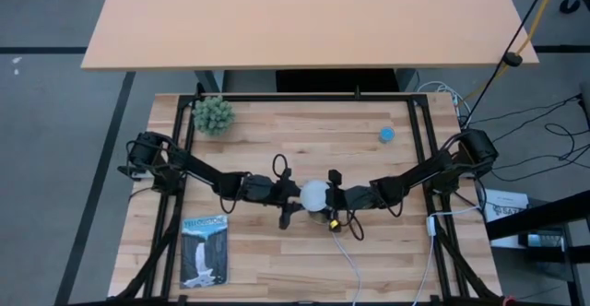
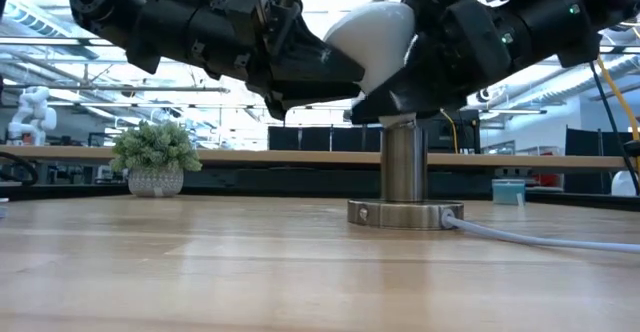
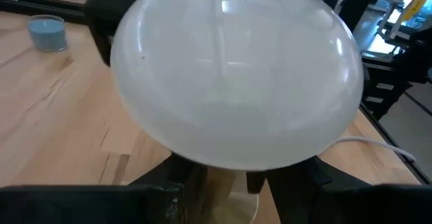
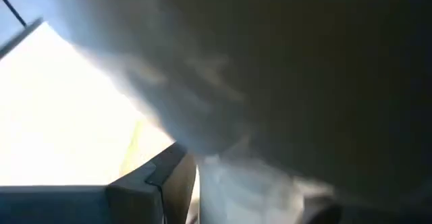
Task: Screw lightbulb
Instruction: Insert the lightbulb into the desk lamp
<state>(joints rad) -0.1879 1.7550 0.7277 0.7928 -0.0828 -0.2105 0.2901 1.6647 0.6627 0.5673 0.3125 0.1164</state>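
Note:
The white lightbulb hangs at the table's middle, between my two grippers. In the low view the lightbulb tilts, dome up and toward the left arm. Its narrow end points down at the top of the silvery socket post, which stands on a round base; the screw base is hidden. My left gripper comes at the lightbulb from the table's left and my right gripper from the right. Both are shut on it. My left gripper has its fingers on either side of the lightbulb's narrowing neck, just under the dome. It reaches in nearly level from the table's left. The dome hides the place of contact. My right gripper holds the lightbulb's tapering side from the table's right, slanting slightly down. One finger lies against the white surface. In the low view its dark fingers cover the lightbulb's lower end just above the post, so whether that end sits in the socket cannot be told.
A white cord runs from the socket base toward the near edge. A small potted plant stands at the far left and a small blue object at the far right. A booklet lies near left.

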